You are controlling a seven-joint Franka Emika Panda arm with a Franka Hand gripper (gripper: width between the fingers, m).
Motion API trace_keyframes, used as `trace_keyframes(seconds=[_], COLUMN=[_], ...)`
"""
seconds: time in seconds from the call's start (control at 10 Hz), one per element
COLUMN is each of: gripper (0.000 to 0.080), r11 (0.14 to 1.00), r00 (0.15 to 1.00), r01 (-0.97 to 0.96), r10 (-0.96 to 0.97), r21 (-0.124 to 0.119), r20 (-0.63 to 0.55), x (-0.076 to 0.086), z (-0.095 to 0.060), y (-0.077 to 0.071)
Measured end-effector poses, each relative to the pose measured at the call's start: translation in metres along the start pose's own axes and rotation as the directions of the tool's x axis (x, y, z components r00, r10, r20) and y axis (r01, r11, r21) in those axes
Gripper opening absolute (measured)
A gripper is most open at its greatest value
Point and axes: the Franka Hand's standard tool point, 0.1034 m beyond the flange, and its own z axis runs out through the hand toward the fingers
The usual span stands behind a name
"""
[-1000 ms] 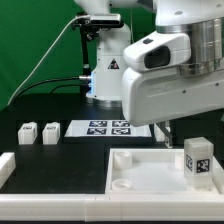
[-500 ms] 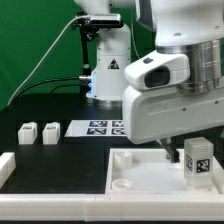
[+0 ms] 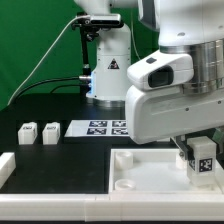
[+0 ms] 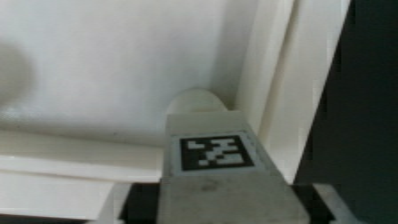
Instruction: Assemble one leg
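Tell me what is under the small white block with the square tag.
The large white square plastic tray; the small white tagged block stands in it. Whatever lies directly beneath is covered by the block itself.

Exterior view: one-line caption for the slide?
Panda arm gripping the upright leg inside the tray, with two small blocks and the marker board outside it.
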Motion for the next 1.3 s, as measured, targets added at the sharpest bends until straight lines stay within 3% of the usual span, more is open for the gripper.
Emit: trace_keyframes(seconds=[0.3, 0.4, 0.5, 0.7, 0.8, 1.1, 1.2, 1.3], gripper=[0.0294, 0.0294, 0.0294, 0.0294, 0.0294, 0.0294, 0.0294, 0.0294], r11=[0.997, 0.981, 0.916, 0.788, 0.673, 0.404, 0.340, 0.346], r00=[0.997, 0.981, 0.916, 0.787, 0.673, 0.404, 0.340, 0.346], r01=[-0.080, -0.194, -0.401, -0.616, -0.739, -0.915, -0.940, -0.938], r10=[0.080, 0.194, 0.401, 0.616, 0.739, 0.915, 0.940, 0.938], r21=[0.001, 0.004, 0.012, 0.003, 0.010, 0.007, 0.006, 0.006], r20=[0.000, -0.003, -0.010, -0.019, -0.017, -0.013, -0.012, -0.013], x=[0.0000, 0.0003, 0.0002, 0.0006, 0.0009, 0.0001, 0.0004, 0.0003], z=[0.0000, 0.0003, 0.0021, 0.0030, 0.0031, 0.0047, 0.0048, 0.0049], y=[-0.0001, -0.0010, -0.0045, -0.0057, -0.0053, -0.0081, -0.0082, -0.0082])
